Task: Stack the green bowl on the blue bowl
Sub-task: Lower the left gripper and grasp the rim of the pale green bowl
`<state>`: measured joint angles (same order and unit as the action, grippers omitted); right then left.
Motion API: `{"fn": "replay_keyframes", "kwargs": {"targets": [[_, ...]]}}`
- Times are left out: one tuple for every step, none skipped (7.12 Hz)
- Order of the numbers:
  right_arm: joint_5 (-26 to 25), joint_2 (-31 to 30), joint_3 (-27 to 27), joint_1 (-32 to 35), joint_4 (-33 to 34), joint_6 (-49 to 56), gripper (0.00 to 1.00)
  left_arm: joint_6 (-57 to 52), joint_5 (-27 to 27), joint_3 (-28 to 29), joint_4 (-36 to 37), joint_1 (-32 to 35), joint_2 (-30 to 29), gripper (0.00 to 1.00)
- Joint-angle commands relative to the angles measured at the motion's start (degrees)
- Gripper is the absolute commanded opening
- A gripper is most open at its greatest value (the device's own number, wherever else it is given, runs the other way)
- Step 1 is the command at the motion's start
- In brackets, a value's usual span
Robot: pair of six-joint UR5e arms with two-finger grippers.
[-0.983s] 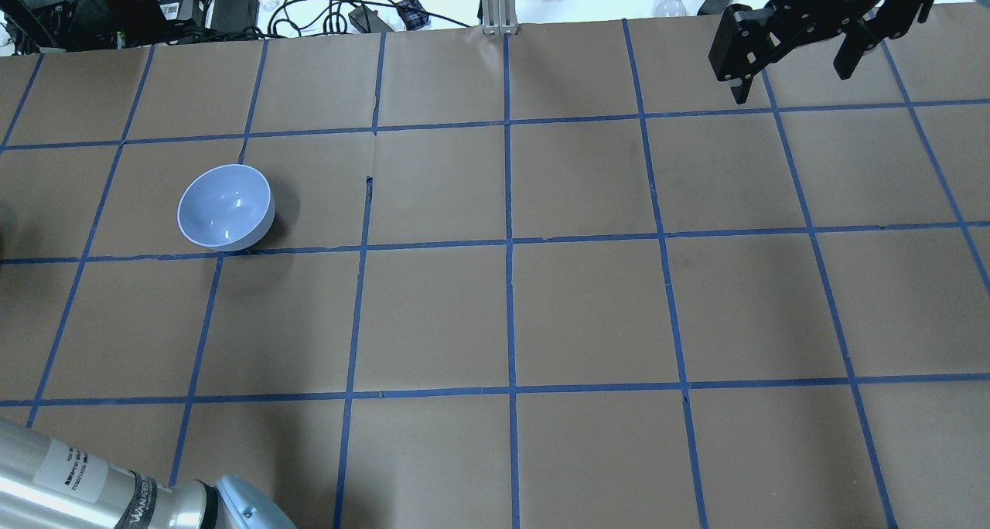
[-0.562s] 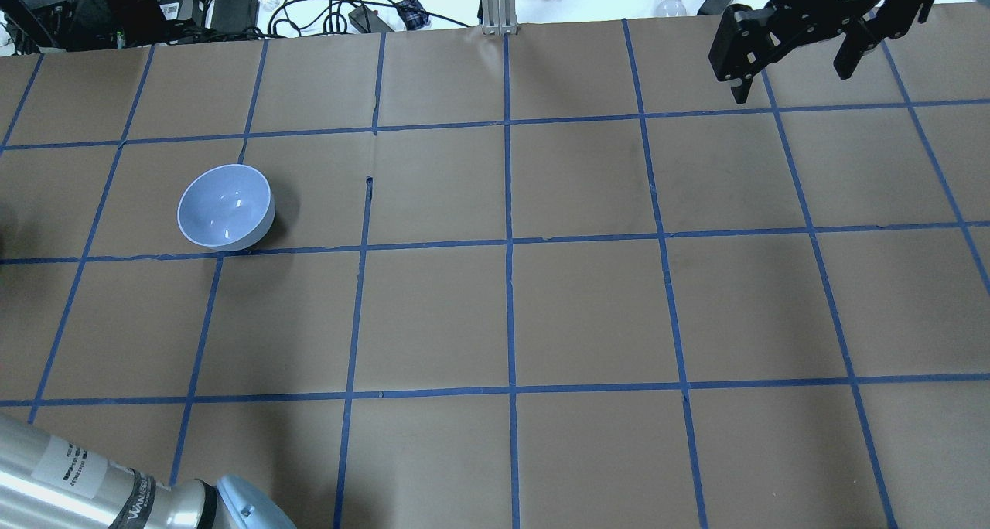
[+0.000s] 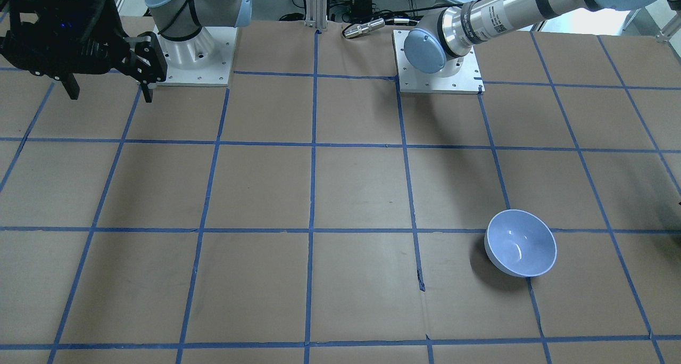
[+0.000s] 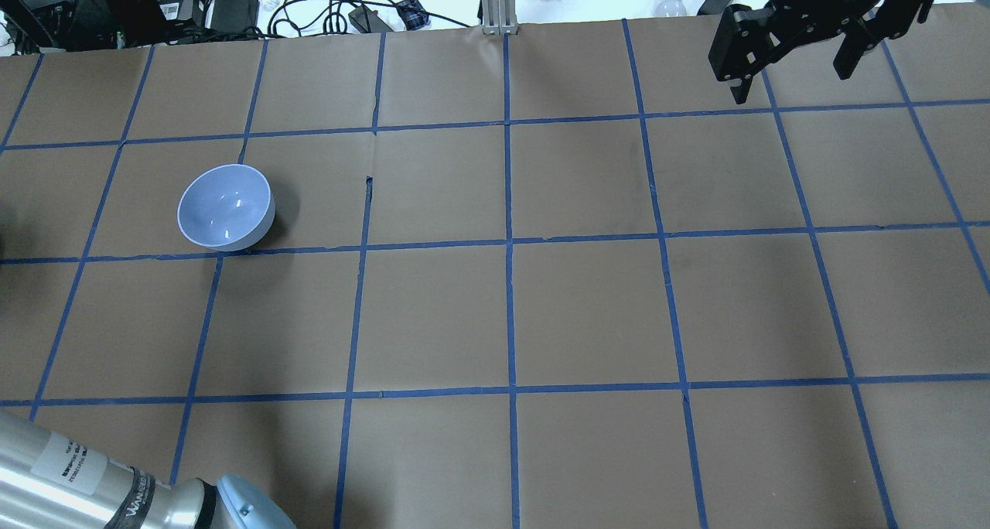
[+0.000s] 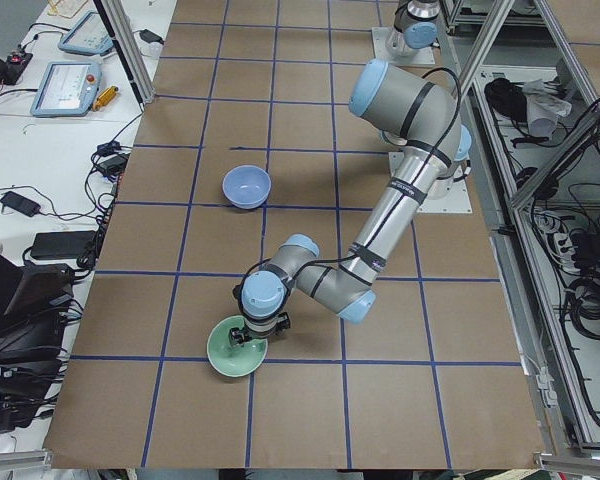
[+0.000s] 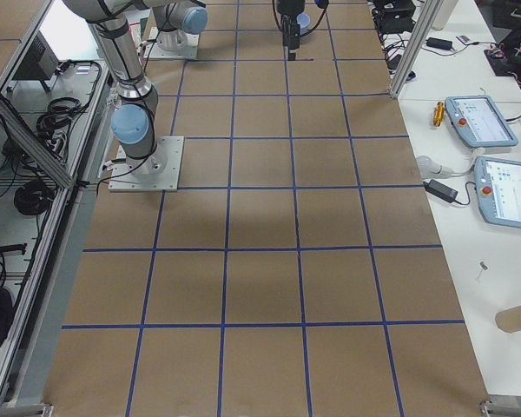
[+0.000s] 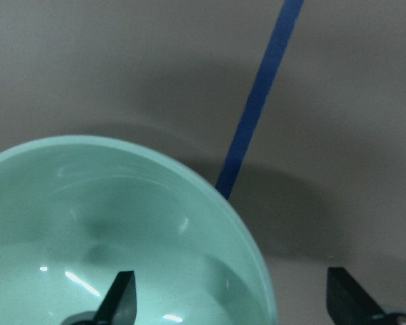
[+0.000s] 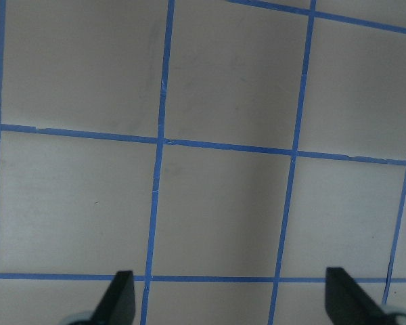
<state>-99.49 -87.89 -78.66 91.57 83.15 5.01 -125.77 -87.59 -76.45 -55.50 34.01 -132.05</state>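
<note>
Brown paper crossed by a grid of blue tape covers the desk (image 4: 588, 312), with cables and black boxes along its far edge. The blue bowl (image 4: 226, 207) sits upright and alone on the robot's left half of the desk, a tape line running beneath it, and we take it as our mark.

The green bowl (image 5: 235, 352) stands well apart from the blue bowl, further out toward the desk's end on the robot's left, upright on the paper. The left tool (image 5: 250, 330) is down at the green bowl. In the wrist view its fingers (image 7: 122, 301) stand apart across the rim of the green bowl (image 7: 108, 230), one inside the bowl and the other outside it over bare paper. We cannot tell whether either finger touches the bowl.

The right tool (image 4: 793, 76) hangs high, far from the blue bowl toward the desk's opposite end. Its fingers (image 8: 122, 298) are spread wide with only taped paper under them.
</note>
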Motion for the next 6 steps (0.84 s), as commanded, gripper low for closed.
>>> {"fn": "replay_keyframes", "kwargs": {"targets": [[0.0,0.0,0.0,-0.08,0.0,0.0,1.0,-0.08,0.05,1.48,0.22,0.0,-1.45,1.0],[0.0,0.0,0.0,0.01,0.0,0.0,1.0,-0.17,0.05,1.48,0.22,0.0,-1.63,0.97],[0.0,0.0,0.0,0.01,0.0,0.0,1.0,-0.35,-0.13,1.57,0.22,0.0,-1.72,0.81],[0.0,0.0,0.0,0.01,0.0,0.0,1.0,-0.87,-0.22,1.48,0.22,0.0,-1.72,0.32],[0.0,0.0,0.0,-0.08,0.0,0.0,1.0,-1.4,-0.22,1.48,0.22,0.0,-1.72,0.0],[0.0,0.0,0.0,0.01,0.0,0.0,1.0,-1.58,-0.22,1.48,0.13,0.0,-1.63,0.0]]}}
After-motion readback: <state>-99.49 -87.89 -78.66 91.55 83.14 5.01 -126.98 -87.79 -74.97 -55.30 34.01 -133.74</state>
